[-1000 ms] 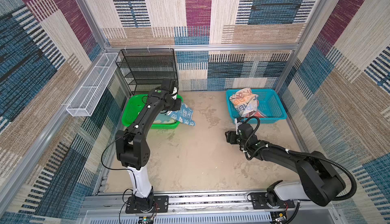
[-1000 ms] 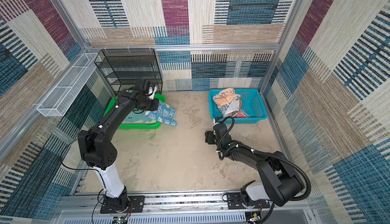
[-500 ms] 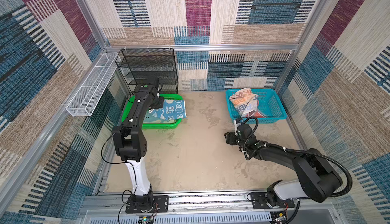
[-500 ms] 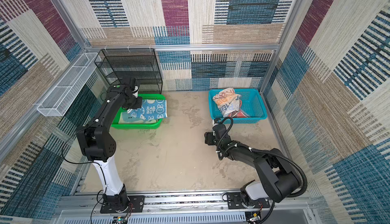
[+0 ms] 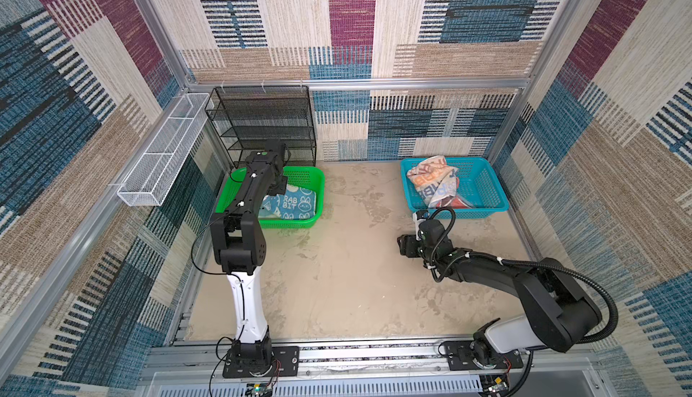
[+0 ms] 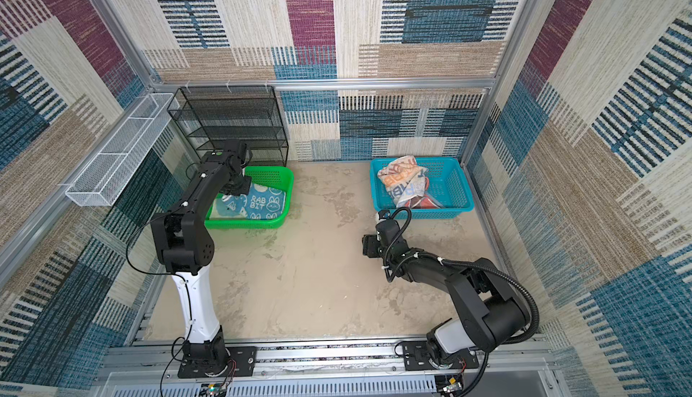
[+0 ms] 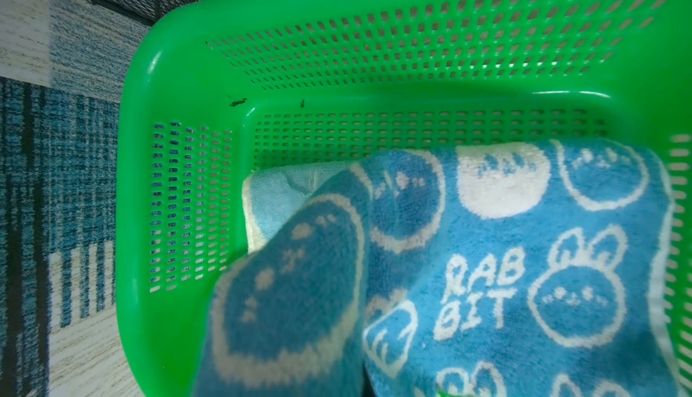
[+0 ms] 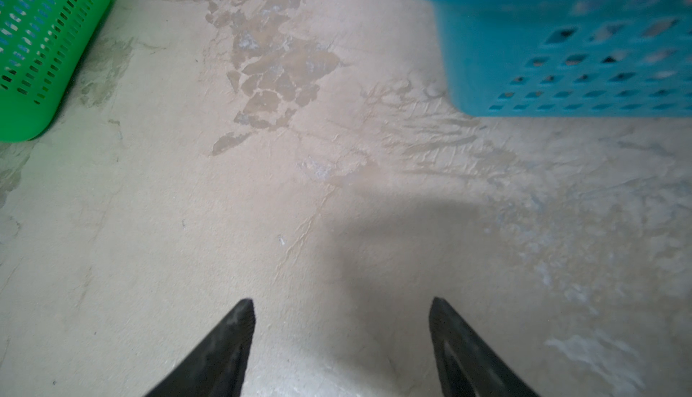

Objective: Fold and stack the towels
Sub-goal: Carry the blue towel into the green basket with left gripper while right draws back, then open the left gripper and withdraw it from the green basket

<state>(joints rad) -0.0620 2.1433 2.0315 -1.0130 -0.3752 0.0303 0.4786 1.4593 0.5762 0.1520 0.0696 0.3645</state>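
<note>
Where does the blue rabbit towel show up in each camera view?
Top view: blue rabbit towel inside the green basket, left of centre.
Top view: same place in the basket.
Left wrist: close up, lying over a paler towel.
Right wrist: not seen.
Shared landmark: the green basket.

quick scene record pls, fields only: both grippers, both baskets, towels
left gripper: shut on a raised corner of the blue rabbit towel
right gripper: fingers apart, empty, over the table
green basket: blue rabbit towel lying on a pale aqua towel
blue basket: crumpled lettered towel, not folded
</note>
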